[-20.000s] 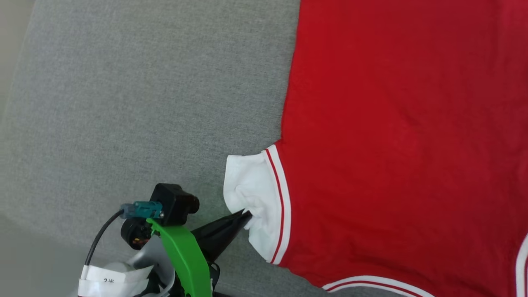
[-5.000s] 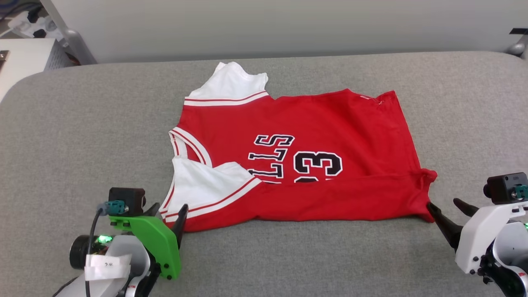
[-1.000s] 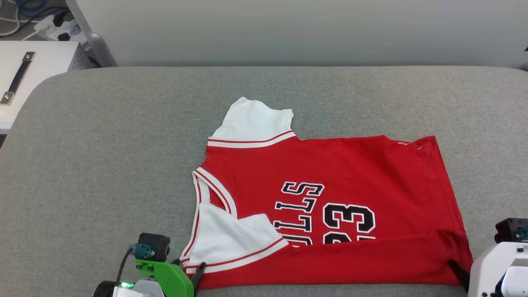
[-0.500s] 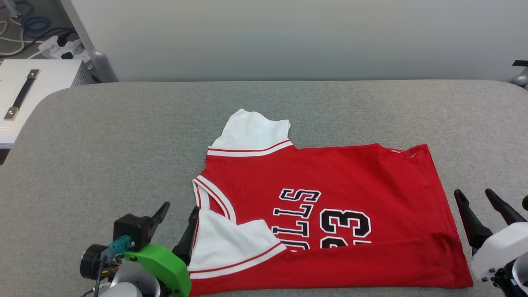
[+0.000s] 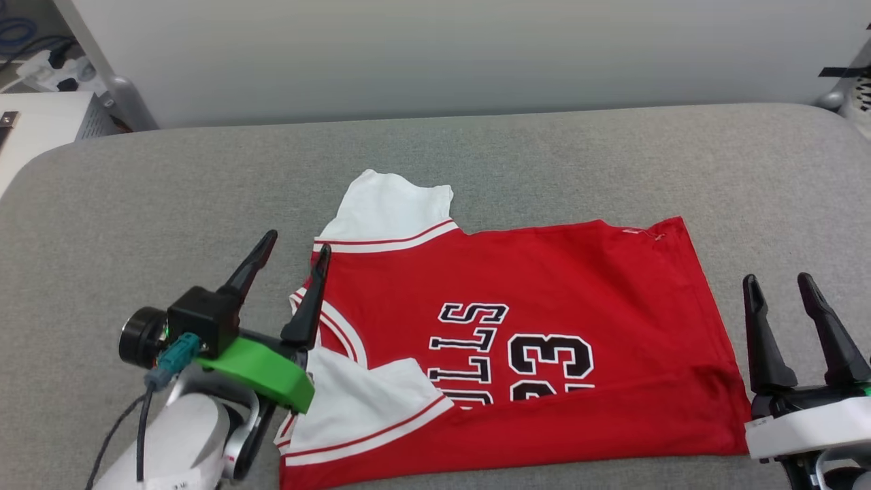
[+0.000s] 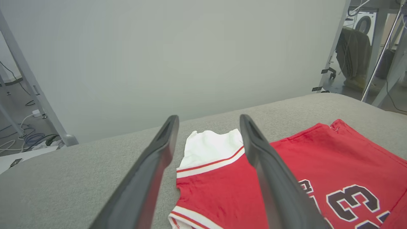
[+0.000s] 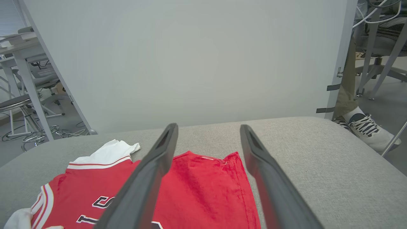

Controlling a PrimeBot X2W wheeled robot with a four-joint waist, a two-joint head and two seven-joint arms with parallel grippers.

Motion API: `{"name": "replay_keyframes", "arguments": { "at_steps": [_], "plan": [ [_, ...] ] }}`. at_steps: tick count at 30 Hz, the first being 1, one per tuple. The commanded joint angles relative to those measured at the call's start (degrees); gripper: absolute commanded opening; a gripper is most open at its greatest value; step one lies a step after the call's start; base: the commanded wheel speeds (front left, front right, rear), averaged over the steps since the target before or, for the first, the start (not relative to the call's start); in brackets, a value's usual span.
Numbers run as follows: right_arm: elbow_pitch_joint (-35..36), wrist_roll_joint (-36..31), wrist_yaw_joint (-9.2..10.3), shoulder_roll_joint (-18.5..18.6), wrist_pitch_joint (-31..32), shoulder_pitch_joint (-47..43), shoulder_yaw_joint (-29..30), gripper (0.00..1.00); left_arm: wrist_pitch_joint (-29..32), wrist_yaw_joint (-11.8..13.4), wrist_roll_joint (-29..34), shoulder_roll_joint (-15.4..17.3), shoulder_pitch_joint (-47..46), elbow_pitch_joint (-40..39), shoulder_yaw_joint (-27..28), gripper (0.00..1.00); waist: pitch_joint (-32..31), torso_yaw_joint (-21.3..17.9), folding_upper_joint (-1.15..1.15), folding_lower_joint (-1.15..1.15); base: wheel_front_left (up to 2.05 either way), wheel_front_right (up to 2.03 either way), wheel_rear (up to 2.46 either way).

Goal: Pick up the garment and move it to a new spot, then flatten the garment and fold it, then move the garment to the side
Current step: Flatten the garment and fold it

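Your left hand (image 5: pixel 297 242) and right hand (image 5: pixel 777 279) stand spread wide and empty at either end of the red Bulls jersey (image 5: pixel 544 299) lying on the grey tabletop (image 5: pixel 170 190), so grabbing its far edge unevenly could drag it and undo the near fold (image 5: pixel 544 429).

I read black, white-outlined print (image 5: pixel 469 338) on the red garment (image 5: pixel 544 272), lying sideways in the middle of the head view: "LLS", a cut-off letter below it, and "3" above a half-covered "2". Left wrist view, lower right: the "3". Right wrist view, lower left: "S" and part of an "L". The white tag (image 5: pixel 175 483) at the head view's bottom left is too small to read.
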State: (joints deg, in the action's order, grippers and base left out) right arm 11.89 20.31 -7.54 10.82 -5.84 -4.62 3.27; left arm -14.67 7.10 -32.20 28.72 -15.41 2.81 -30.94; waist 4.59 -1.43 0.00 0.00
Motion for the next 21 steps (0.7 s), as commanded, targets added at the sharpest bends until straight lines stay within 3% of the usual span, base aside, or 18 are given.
{"name": "replay_keyframes", "arguments": {
  "at_steps": [1,4,10,14,20,21],
  "plan": [
    [-0.29,-0.49,0.05,-0.35,-0.78,0.33,-0.75,1.0,-0.06,-1.56,0.68,0.23,-3.04,1.48,0.0,1.0,2.54,-2.32,0.0,0.0,0.0,0.0,0.0],
    [-0.87,-0.87,0.05,-0.36,-1.65,1.39,-1.8,1.0,3.52,-5.27,0.31,1.0,-9.14,4.59,-0.81,1.0,4.59,-3.71,0.0,0.0,0.0,0.0,0.0],
    [-0.86,-0.87,0.05,-0.18,-2.71,4.81,-4.22,1.0,18.1,-12.62,-1.15,4.24,-26.59,10.21,-2.67,1.0,10.66,-7.37,0.0,0.0,0.0,0.0,0.0],
    [-1.38,-0.64,0.05,-0.14,-3.28,6.49,-5.74,1.0,31.44,-14.38,-6.73,5.2,-35.62,15.14,-6.24,1.0,13.26,-9.47,0.0,0.0,0.0,0.0,0.0],
    [-1.5,-0.41,0.05,0.01,-4.15,9.22,-7.79,1.0,46.14,-14.56,-13.71,7.73,-45.84,19.8,-12.55,1.0,16.77,-12.52,0.0,0.0,0.0,0.0,0.0],
    [-1.55,-0.27,0.05,-0.07,-4.25,9.81,-8.4,1.0,50.92,-14.57,-16.42,8.34,-47.98,22.21,-14.03,1.0,17.75,-13.38,0.0,0.0,0.0,0.0,0.0]
  ]
}}
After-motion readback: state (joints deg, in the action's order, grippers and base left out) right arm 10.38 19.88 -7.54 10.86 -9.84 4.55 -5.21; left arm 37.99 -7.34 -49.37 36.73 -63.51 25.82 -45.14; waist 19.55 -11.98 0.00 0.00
